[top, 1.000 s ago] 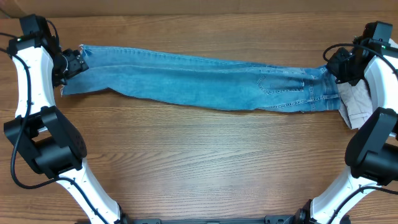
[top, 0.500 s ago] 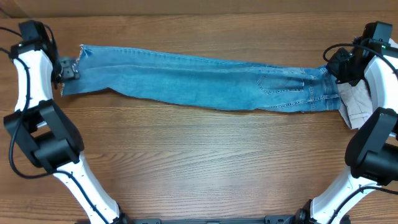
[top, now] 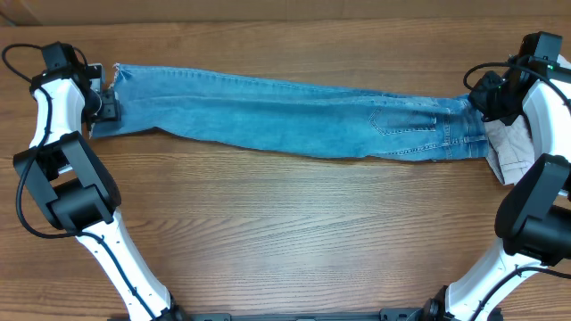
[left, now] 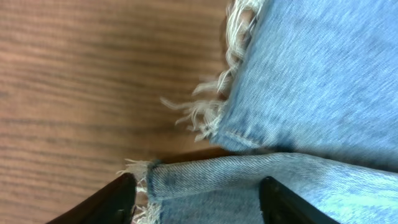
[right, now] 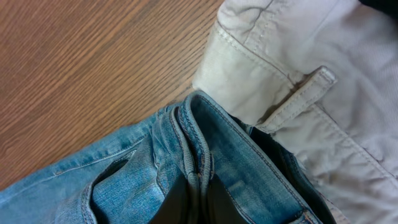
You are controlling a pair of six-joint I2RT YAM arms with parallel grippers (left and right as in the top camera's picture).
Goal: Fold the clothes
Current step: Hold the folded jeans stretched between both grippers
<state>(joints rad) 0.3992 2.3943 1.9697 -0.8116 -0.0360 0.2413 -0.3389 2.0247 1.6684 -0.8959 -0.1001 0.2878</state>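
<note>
With the jeans (top: 285,111) stretched across the upper surface (top: 285,232), we bring our left hand (top: 107,107) back astride the frayed hem (left: 205,177), jaws half-wide, while our right hand (top: 486,96) keeps pinching the waistband (right: 199,149), readying a fold.

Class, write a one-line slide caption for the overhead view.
Light-blue denim jeans stretched flat across wooden table; right gripper pinches the waistband, left gripper straddles a frayed hem.

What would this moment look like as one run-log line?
jeans folded lengthwise | left gripper open astride hem | right gripper shut on waistband
</note>
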